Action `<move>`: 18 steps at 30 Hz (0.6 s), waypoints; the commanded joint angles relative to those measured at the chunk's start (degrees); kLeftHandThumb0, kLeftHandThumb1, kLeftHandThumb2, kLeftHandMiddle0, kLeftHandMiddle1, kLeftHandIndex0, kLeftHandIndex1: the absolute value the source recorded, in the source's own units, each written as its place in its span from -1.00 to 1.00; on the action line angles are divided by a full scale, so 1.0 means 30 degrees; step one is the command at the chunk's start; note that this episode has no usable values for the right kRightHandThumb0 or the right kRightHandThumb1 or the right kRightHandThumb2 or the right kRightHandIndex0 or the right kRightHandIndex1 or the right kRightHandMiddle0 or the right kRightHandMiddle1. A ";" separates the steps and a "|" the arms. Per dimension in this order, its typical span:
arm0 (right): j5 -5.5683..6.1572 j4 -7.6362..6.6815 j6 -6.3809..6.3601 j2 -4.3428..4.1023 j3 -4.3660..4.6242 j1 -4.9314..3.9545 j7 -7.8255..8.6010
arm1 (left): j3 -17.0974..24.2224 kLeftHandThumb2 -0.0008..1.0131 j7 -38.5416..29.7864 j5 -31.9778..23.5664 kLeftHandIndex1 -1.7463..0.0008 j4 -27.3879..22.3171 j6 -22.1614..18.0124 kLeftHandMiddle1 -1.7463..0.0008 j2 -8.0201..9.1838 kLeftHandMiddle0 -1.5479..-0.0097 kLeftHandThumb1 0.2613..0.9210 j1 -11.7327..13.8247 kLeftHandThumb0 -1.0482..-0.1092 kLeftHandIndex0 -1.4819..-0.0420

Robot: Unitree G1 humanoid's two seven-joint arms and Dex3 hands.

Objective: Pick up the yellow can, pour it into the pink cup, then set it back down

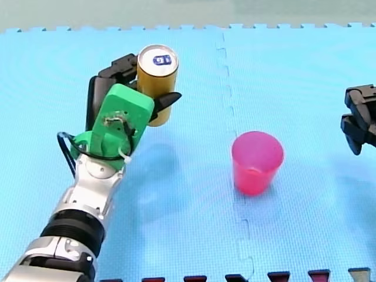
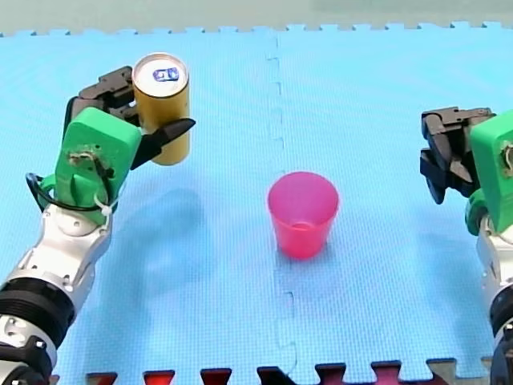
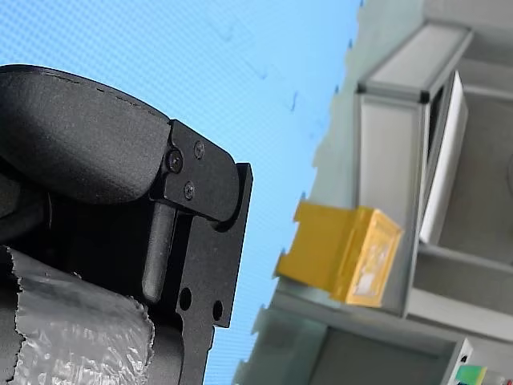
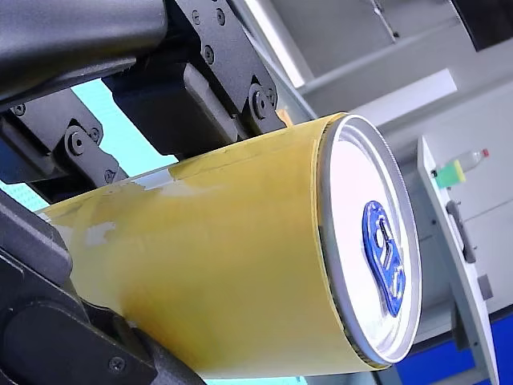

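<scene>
My left hand (image 2: 132, 120) is shut on the yellow can (image 2: 163, 104), holding it upright above the blue mat at the left. The can has a silver top with a blue tab (image 1: 162, 59). In the second wrist view the same can (image 4: 232, 265) fills the space between black fingers (image 4: 192, 72). The pink cup (image 2: 303, 212) stands upright on the mat in the middle, well to the right of the can. My right hand (image 2: 449, 156) is at the right edge, away from the cup, holding nothing.
Blue foam mat tiles (image 1: 194, 235) cover the surface, with a seam running down the middle. The first wrist view shows a yellow box (image 3: 345, 253) and grey cabinet frames (image 3: 401, 160) beyond the mat's edge.
</scene>
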 commanded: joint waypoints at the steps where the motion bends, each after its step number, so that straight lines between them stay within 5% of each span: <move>1: 0.0121 -0.0024 0.0005 0.0020 -0.0045 -0.0010 0.0207 | -0.0164 -0.99 0.0206 0.0129 1.00 -0.0219 -0.0203 1.00 0.0110 -0.72 0.45 -0.0260 0.42 -0.65; 8: 0.0443 -0.0043 0.0083 0.0107 -0.0221 0.0015 0.0790 | -0.1658 -1.00 0.1717 0.2114 1.00 0.0103 -0.0611 0.98 0.0208 -0.75 0.45 -0.0792 0.42 -0.65; 18: 0.0706 -0.0103 0.0141 0.0082 -0.0383 0.0023 0.1310 | -0.2605 -1.00 0.2785 0.3041 1.00 0.0777 -0.0560 0.98 -0.0412 -0.78 0.44 -0.1879 0.42 -0.66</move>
